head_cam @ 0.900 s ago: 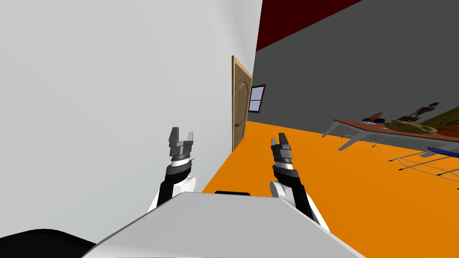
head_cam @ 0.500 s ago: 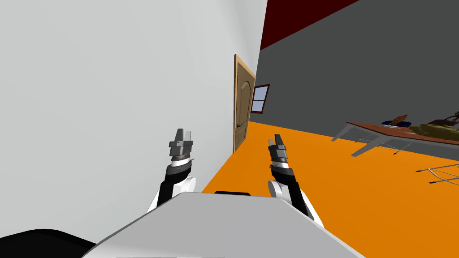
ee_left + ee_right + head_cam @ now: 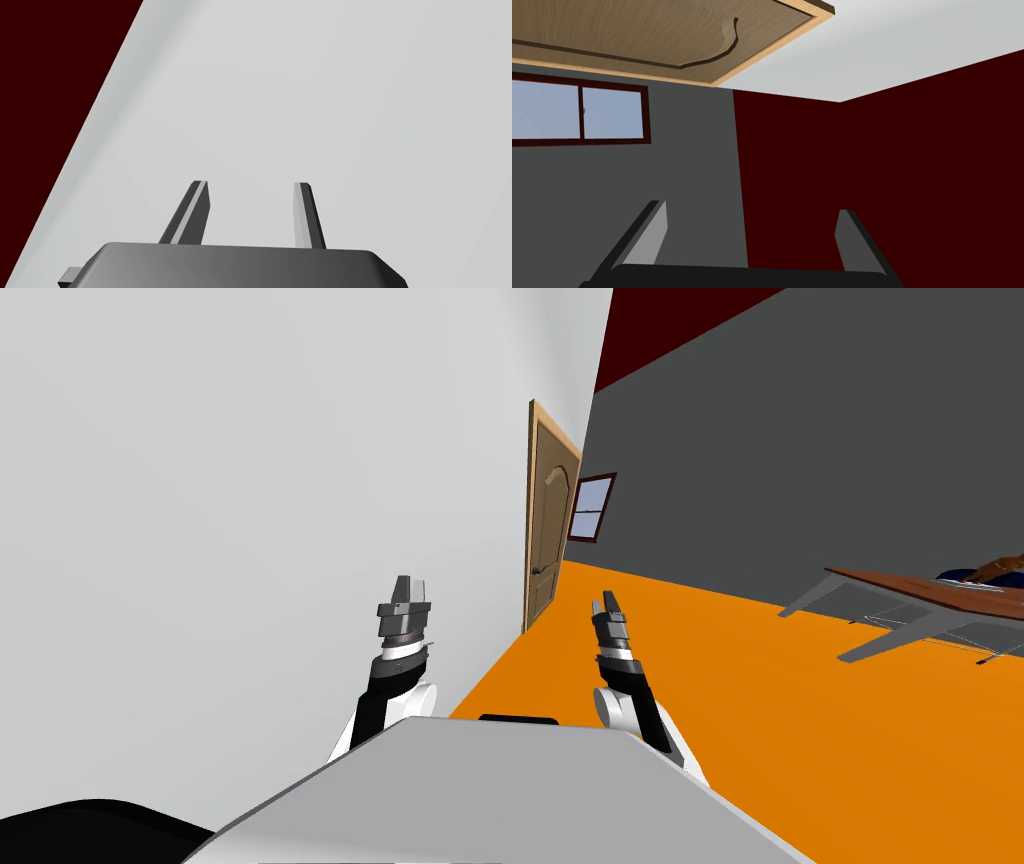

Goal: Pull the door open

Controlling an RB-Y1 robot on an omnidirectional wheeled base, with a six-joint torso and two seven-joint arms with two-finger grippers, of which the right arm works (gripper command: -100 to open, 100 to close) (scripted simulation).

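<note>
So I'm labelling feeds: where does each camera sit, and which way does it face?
Head view: on the head, looking slightly down along the light grey wall toward the wooden door; left tool and right tool show.
Left wrist view: on the left hand, facing that wall; fingers apart.
Right wrist view: on the right hand, facing the door's top and a window; fingers open.
Shared: head and right wrist views show door and window.

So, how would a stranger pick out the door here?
Follow the light grey wall to its far end, by the dark grey wall. The door is there, beside a small window: the only brown wooden panel, with an arched inlay.
</note>
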